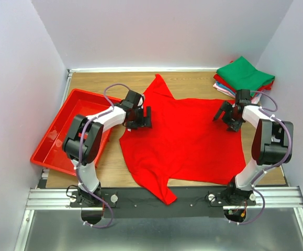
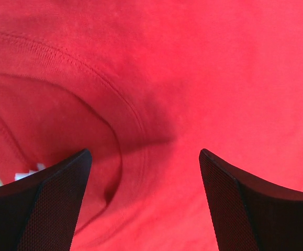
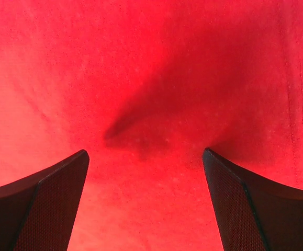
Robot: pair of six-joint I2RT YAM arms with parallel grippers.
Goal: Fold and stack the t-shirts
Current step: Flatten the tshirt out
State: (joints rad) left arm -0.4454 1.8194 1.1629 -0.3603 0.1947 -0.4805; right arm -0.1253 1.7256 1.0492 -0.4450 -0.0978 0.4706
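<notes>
A bright red t-shirt (image 1: pixel 185 138) lies spread on the wooden table, one sleeve pointing to the back and a corner hanging over the front edge. My left gripper (image 1: pixel 139 118) is open over the shirt's left edge, near the neck; the left wrist view shows the collar seam (image 2: pixel 114 99) between the open fingers and a bit of white tag (image 2: pixel 25 173). My right gripper (image 1: pixel 228 117) is open over the shirt's right edge; the right wrist view shows only red cloth (image 3: pixel 151 78). A stack of folded shirts, green on top (image 1: pixel 244 74), sits at the back right.
A red plastic tray (image 1: pixel 67 133) stands at the left of the table, beside the left arm. White walls close the back and sides. The metal rail (image 1: pixel 167 197) with the arm bases runs along the front.
</notes>
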